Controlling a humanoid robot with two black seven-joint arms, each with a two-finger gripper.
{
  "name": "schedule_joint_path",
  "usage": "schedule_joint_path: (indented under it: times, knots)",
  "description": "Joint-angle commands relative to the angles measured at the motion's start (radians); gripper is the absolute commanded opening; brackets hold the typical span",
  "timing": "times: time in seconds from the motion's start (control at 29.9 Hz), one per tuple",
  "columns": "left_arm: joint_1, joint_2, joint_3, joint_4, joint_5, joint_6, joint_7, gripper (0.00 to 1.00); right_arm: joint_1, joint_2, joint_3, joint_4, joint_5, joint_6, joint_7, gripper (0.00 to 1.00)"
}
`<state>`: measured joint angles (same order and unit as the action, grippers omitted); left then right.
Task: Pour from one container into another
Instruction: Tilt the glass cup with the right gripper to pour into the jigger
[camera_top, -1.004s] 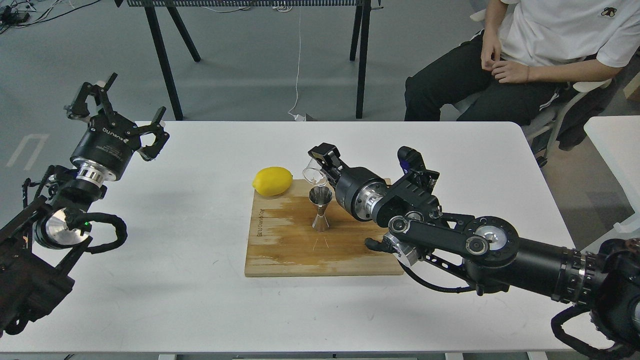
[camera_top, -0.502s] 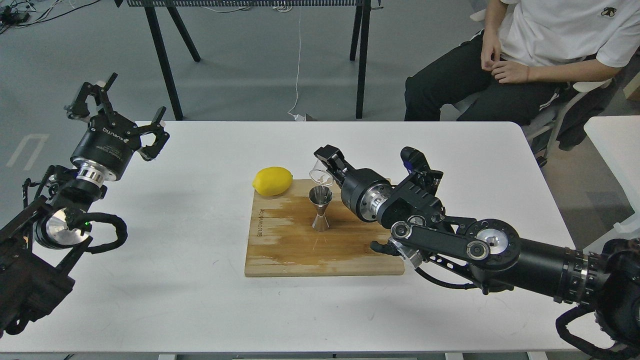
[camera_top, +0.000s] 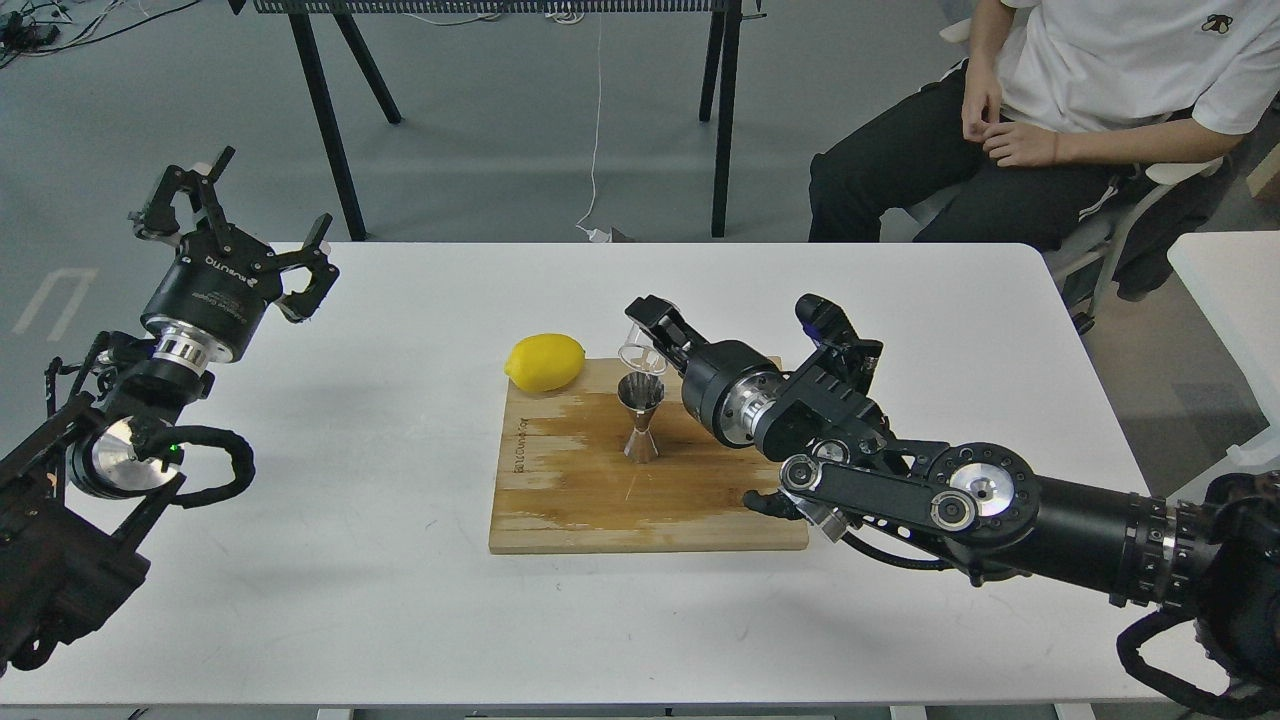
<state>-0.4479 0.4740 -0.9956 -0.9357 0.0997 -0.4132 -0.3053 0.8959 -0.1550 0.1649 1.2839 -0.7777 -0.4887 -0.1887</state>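
The steel jigger (camera_top: 641, 420) stands upright near the middle of the wooden cutting board (camera_top: 570, 500). Just above and behind its mouth hangs the small clear glass cup (camera_top: 640, 357), still tipped mouth down, held by my right gripper (camera_top: 648, 335), which is shut on it. The right arm reaches in from the lower right across the board's right side. My left gripper (camera_top: 235, 205) is far off at the table's left edge, raised, open and holding nothing.
A yellow lemon (camera_top: 545, 362) lies at the board's back left corner. A seated person (camera_top: 1050, 110) is behind the table's far right corner. A second white table (camera_top: 1230, 290) stands at the right.
The right gripper has drawn slightly right and back and tipped the cup further over the jigger. The left arm has not moved.
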Motion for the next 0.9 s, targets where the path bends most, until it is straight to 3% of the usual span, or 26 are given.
schedule_joint_path:
  times: [0.0, 0.33, 0.87]
  knots:
    - [0.0, 0.0, 0.0, 0.0, 0.0, 0.001, -0.002, 1.0, 0.003, 0.0, -0.01, 0.002, -0.006, 0.0, 0.0, 0.34]
    - [0.002, 0.0, 0.0, 0.001, -0.001, -0.001, -0.002, 1.0, 0.018, -0.02, -0.053, 0.003, -0.055, 0.0, 0.003, 0.35]
    - [0.003, 0.0, -0.002, 0.001, -0.001, 0.001, -0.002, 1.0, 0.017, -0.028, -0.082, 0.009, -0.123, 0.0, 0.074, 0.35]
